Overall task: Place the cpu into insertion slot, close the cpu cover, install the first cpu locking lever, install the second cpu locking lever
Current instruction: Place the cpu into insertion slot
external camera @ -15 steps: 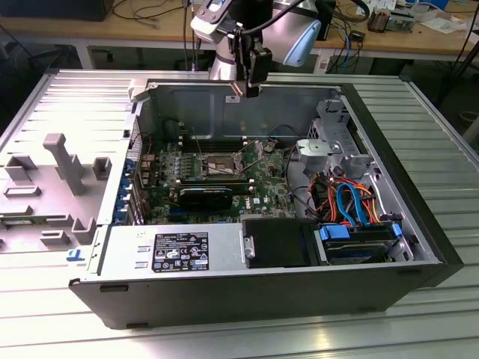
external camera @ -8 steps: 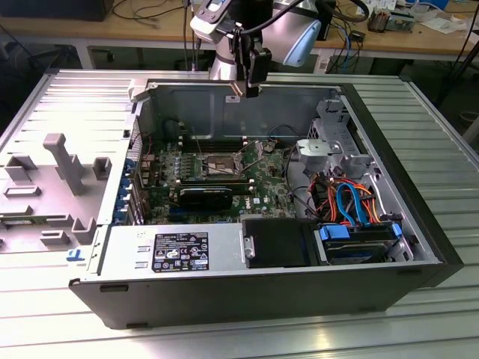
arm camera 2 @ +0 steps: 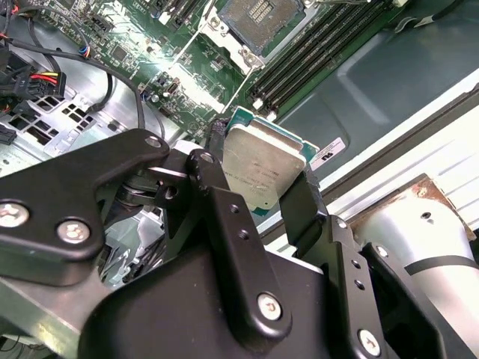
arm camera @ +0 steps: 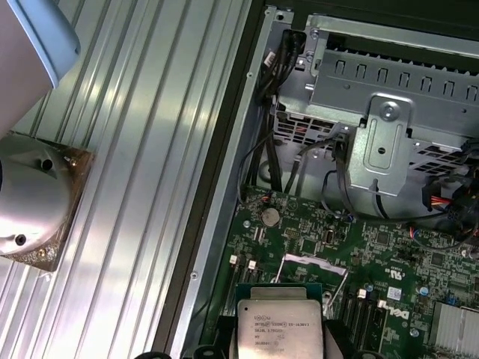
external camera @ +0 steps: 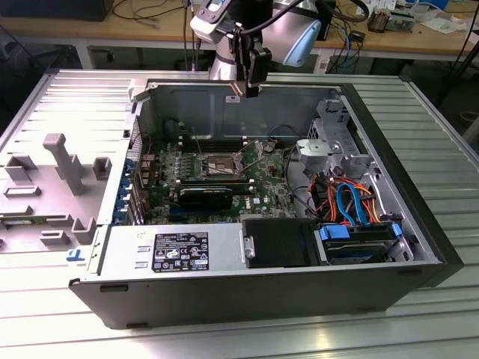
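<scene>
Above the open metal computer case (external camera: 224,293), the cpu (arm camera 2: 262,168) – a flat square chip with a dull silver-grey top and a green edge – is clamped between the matte black fingers (arm camera 2: 298,200) of the gripper (external camera: 245,91). Well below it, the insertion slot (external camera: 218,164) – dark, square, silver-rimmed – is set in the green circuit board (external camera: 266,183).

cpu (arm camera 2: 258,161) in claw (arm camera 2: 260,170), insertion slot (external camera: 217,163) on motherboard (external camera: 269,178)

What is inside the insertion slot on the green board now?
No chip: the insertion slot shows its bare contacts. The cpu is clamped between the fingers of the gripper. Part of the slot lies beyond the picture's edge.
</scene>
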`<action>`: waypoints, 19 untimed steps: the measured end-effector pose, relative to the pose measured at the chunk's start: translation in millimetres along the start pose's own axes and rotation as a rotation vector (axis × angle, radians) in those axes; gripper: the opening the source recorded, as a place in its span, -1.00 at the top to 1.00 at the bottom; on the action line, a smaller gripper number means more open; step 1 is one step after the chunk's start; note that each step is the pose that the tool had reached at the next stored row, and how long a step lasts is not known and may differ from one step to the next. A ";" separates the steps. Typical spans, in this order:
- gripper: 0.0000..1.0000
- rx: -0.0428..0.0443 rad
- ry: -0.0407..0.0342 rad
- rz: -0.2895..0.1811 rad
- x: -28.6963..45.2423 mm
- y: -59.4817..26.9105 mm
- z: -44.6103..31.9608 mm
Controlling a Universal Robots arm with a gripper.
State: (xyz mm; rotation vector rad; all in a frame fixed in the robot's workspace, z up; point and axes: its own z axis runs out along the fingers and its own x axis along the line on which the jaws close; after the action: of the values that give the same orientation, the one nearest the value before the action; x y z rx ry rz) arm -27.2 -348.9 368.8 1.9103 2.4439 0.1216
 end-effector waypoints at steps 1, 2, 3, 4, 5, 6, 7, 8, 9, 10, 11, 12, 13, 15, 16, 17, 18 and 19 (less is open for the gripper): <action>-0.09 0.0000 -0.0001 0.000 0.0 0.0 0.0; -0.09 -0.0001 -0.0001 0.001 0.3 -1.1 0.0; -0.09 -0.0001 -0.0006 0.007 0.8 -2.9 -0.1; -0.09 -0.0001 -0.0017 0.018 0.7 -3.1 -0.1; -0.09 -0.0002 -0.0028 0.035 0.7 -3.2 0.1; -0.09 0.0031 -0.0030 0.047 0.8 -3.3 0.4; -0.09 0.0121 -0.0017 0.057 0.8 -3.3 0.4; -0.09 0.0203 -0.0006 0.066 0.8 -3.3 0.5; -0.09 0.0330 0.0012 0.080 0.8 -3.3 0.7; -0.09 0.0385 0.0018 0.087 0.8 -3.3 0.8; -0.09 0.0441 0.0023 0.097 0.8 -3.4 1.0; -0.09 0.0461 0.0033 0.102 0.7 -3.9 1.0; -0.09 0.0460 0.0038 0.103 0.6 -4.1 1.1; -0.09 0.0459 0.0041 0.104 0.3 -4.3 1.2; -0.09 0.0459 0.0041 0.104 0.0 -4.4 1.2; -0.09 0.0459 0.0040 0.104 0.0 -4.4 1.2; -0.09 0.0463 0.0039 0.104 0.0 -4.5 1.2; -0.09 0.0465 0.0041 0.104 0.0 -4.5 1.5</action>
State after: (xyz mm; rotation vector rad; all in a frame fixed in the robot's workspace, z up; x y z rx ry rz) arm -31.4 -349.9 367.0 2.0581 2.3707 0.0724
